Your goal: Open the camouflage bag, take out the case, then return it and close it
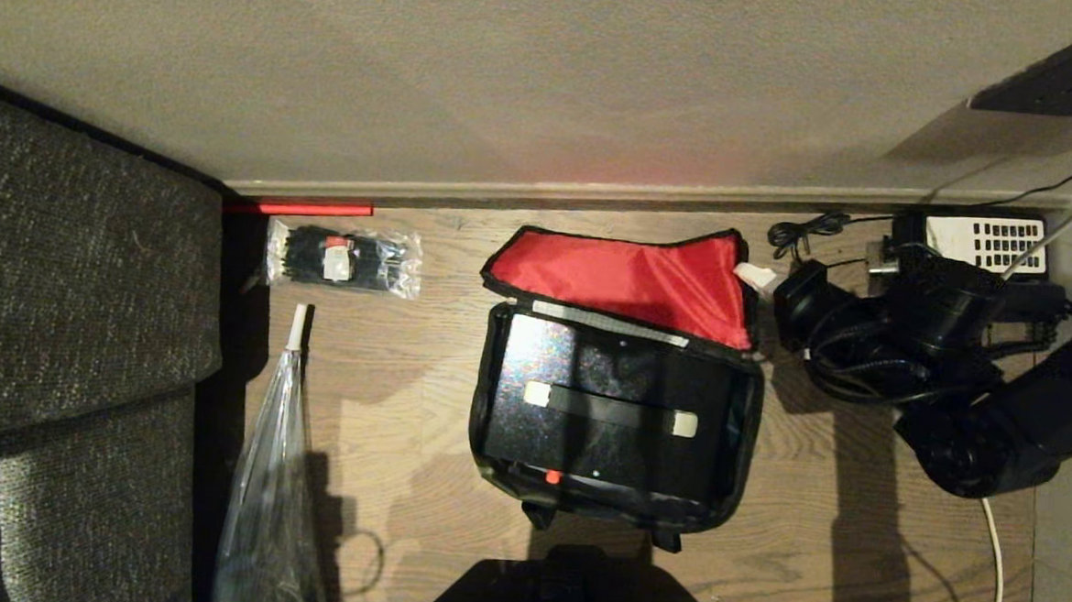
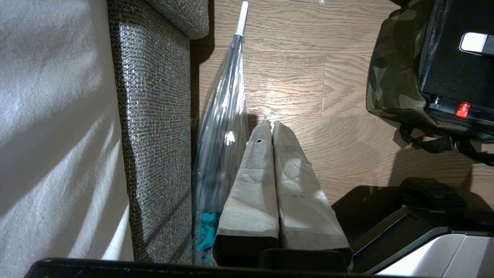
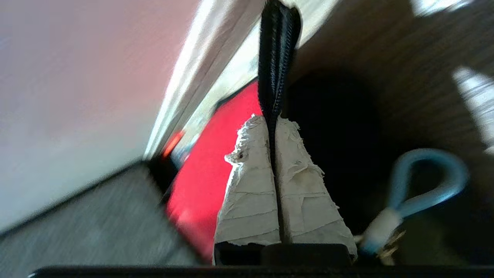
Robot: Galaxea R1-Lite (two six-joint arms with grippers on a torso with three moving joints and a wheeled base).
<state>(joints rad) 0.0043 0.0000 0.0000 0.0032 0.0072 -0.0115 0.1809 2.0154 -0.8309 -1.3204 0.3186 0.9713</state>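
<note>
Lying open: one camouflage bag (image 1: pixel 616 406)

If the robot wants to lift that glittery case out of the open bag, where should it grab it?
Probably by the dark band across the case, coming straight down from above. The case lies flat and nearly fills the camouflage bag, so its edges look hard to reach, while the open red-lined lid leaves its top face exposed.
</note>
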